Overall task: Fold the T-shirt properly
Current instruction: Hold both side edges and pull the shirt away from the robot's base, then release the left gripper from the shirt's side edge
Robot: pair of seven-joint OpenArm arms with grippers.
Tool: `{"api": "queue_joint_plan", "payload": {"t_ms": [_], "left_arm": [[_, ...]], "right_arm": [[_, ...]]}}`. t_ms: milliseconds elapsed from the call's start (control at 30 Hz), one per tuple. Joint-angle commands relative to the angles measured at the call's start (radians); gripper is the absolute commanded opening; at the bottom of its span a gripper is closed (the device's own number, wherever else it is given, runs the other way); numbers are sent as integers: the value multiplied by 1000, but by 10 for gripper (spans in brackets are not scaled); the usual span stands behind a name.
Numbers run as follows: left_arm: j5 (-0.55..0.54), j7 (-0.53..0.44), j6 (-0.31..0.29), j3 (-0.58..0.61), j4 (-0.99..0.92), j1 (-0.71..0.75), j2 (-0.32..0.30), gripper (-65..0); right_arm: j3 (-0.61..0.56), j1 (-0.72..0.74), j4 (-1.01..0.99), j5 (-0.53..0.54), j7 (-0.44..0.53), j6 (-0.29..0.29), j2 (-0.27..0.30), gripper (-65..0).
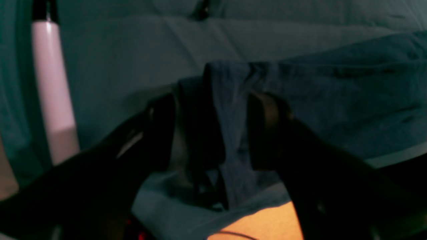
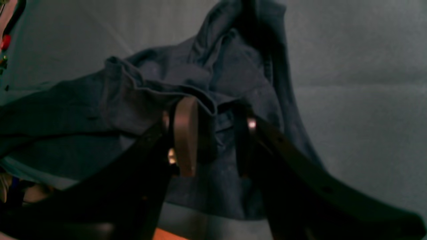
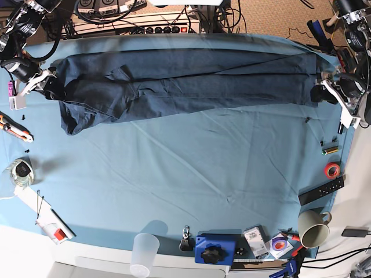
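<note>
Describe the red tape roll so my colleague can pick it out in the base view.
Start at the sky-blue table cloth and follow its edge on the picture's right, below the T-shirt. There, above the flat black bar and the tipped beige cup, lies the tape roll: the only small red ring.

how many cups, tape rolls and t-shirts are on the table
cups: 2, a clear cup and a beige mug
tape rolls: 2, one orange, one with a dark core
T-shirt: 1
total: 5
</note>
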Motion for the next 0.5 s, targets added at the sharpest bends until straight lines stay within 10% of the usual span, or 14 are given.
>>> {"api": "queue_joint_plan", "payload": {"t_ms": [0,467], "left_arm": [[-7,-8,1,-7,8,7,-6,-304],[-168,36,1,-7,-229,16,4,-304]], "right_arm": [[8,8,18,24,18,1,23,-459],[8,8,18,25,18,1,23,-459]]}}
